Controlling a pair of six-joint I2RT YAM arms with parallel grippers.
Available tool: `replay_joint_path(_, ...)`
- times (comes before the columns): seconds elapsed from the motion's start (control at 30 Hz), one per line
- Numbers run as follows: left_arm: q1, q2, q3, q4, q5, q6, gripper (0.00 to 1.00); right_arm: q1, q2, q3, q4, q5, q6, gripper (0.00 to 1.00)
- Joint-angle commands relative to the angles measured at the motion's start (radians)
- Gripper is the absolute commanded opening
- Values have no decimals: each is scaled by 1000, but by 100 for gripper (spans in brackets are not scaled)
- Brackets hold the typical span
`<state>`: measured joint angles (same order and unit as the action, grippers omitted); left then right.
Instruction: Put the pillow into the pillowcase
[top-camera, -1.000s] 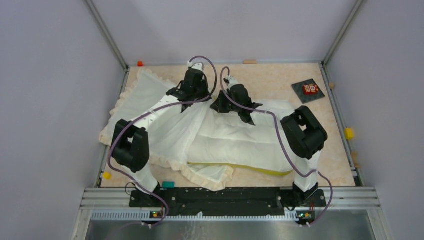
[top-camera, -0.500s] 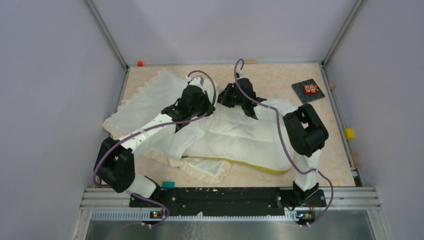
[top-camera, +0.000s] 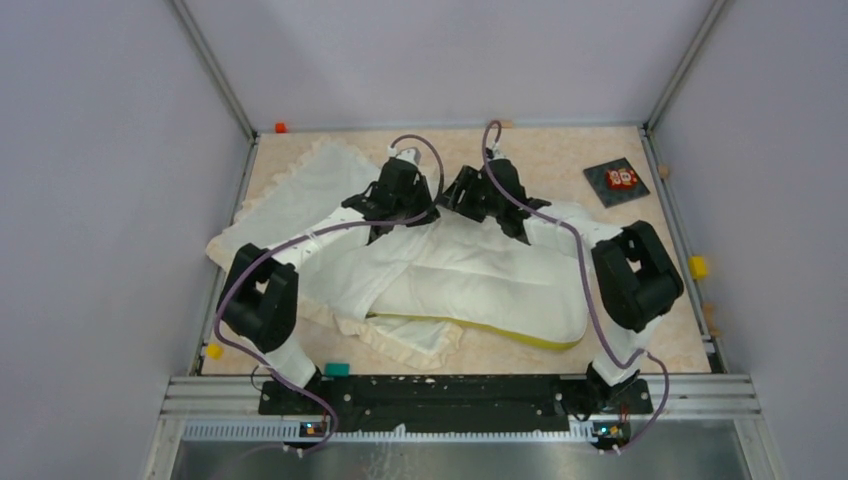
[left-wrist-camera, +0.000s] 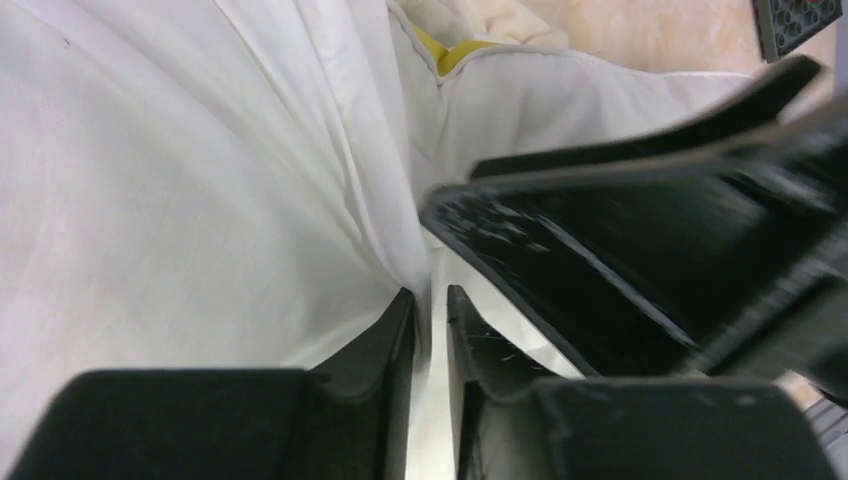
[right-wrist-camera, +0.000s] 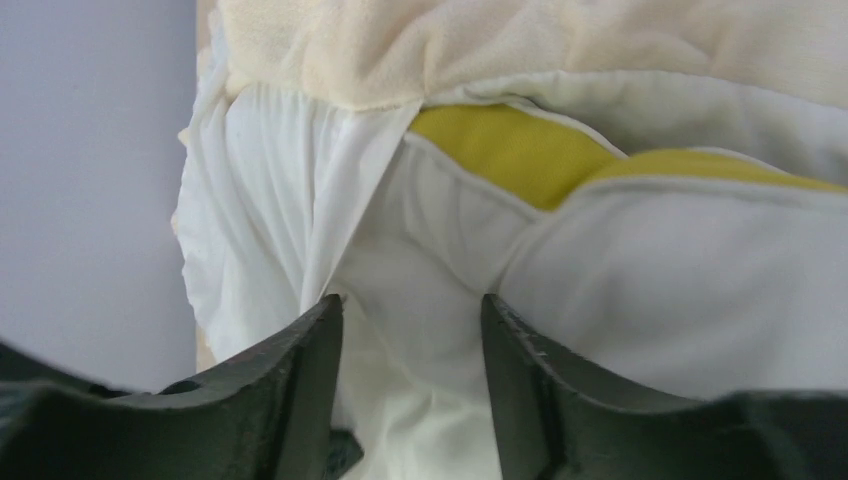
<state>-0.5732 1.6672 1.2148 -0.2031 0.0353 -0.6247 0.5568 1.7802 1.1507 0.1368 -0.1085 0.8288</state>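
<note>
The white quilted pillow (top-camera: 480, 280) lies across the table's middle, its yellow band (top-camera: 520, 338) along the near edge. The frilly cream pillowcase (top-camera: 290, 200) covers its left end and spreads to the far left. Both grippers meet at the pillow's far edge. My left gripper (top-camera: 420, 212) (left-wrist-camera: 430, 300) has its jaws a narrow gap apart, with a slack fold of pillowcase fabric between them. My right gripper (top-camera: 458, 207) (right-wrist-camera: 410, 305) stands open over white fabric, and the yellow band (right-wrist-camera: 500, 150) shows just beyond it. The right gripper's black body fills the right side of the left wrist view.
A dark square coaster (top-camera: 617, 181) lies at the far right of the table. Small blocks sit at the edges: teal (top-camera: 336, 369) at the front, yellow (top-camera: 698, 267) on the right rail, orange (top-camera: 280, 127) at the back left corner. Grey walls enclose three sides.
Both grippers were shut on fabric and have now parted their jaws, the right one wider. Both heads shifted slightly right along the pillow's far edge, and the left elbow swung.
</note>
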Motion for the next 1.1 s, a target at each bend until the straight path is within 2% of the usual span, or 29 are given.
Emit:
replay_joint_path(0.0,2,-32,72,-51,55,44,36,-2,-169,-24,-181,75,-114,58)
replay_joint_path(0.1,2,-91,59,-110,34,71,55,28,-243,-75,-242,137,-175,61)
replay_joint_path(0.23,2,-217,10,-217,-3,100,71,107,-340,-170,-218,156,-290,63)
replay_joint_path(0.4,1,-426,-144,-341,-123,129,79,297,-432,-256,-161,264,-514,68)
replay_joint_path(0.5,2,-536,-226,-418,-168,118,79,438,-434,-270,-143,320,-651,70)
replay_joint_path(0.6,1,-615,-307,-459,-179,99,75,518,-394,-255,-144,380,-722,71)
replay_joint_path(0.73,-3,-656,-376,-475,-130,62,68,567,-338,-221,-150,387,-769,73)
replay_joint_path(0.87,-5,-658,-417,-476,-149,47,64,606,-270,-196,-145,386,-802,73)
replay_joint_path(1.07,-5,-635,-458,-426,-167,52,54,629,-186,-213,-71,373,-802,73)
